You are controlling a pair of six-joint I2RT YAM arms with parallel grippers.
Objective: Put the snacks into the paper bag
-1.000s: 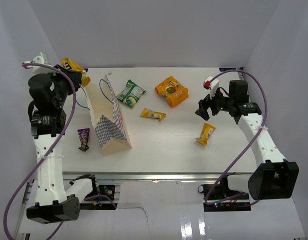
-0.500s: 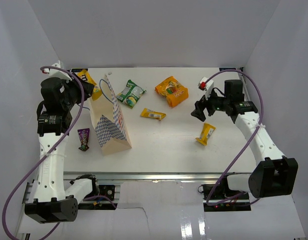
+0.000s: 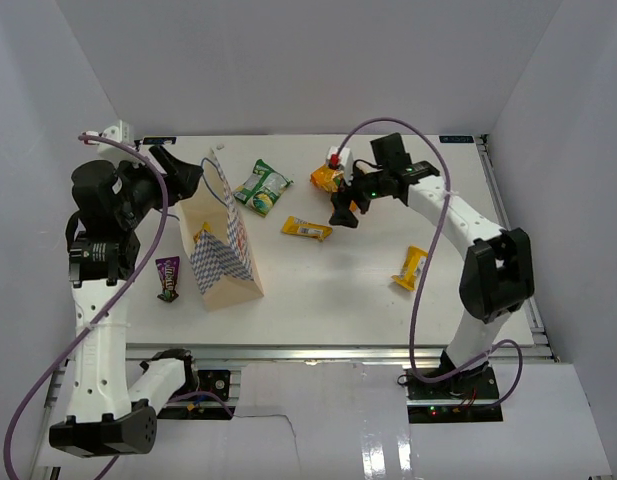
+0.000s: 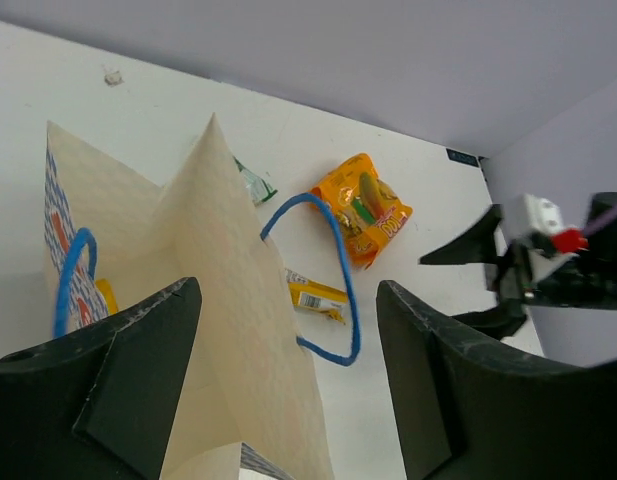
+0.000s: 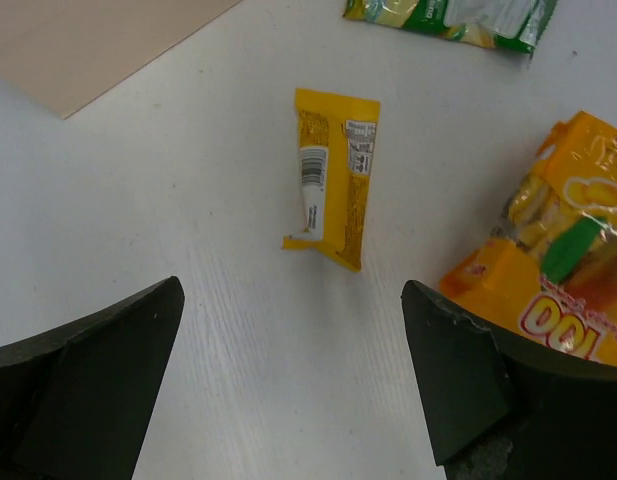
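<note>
The right gripper [image 5: 290, 298] hangs with its jaws spread wide and empty above a small flat yellow foil wrapper [image 5: 333, 178]. The wrapper lies on the white table [image 3: 328, 290] between the tan kraft paper bag with a blue-and-white zigzag side [image 3: 226, 250] and the puffy orange snack bag [image 5: 548, 270]. It looks light, thin and slick, so it would likely skid or crumple under a careless pinch. The sound hold is across its narrow width at the middle, fingers pressing down on both long edges. The left gripper [image 4: 288, 300] is also spread with nothing in it, poised over the bag's open mouth by the blue string handles [image 4: 333, 270]. A scrap of yellow shows inside the bag, though I cannot tell what it is. The bag is light paper and may tip if knocked. A green-white packet [image 3: 261, 187], a second yellow wrapper [image 3: 413, 266] and a dark purple candy bar [image 3: 167, 277] still lie on the table.
</note>
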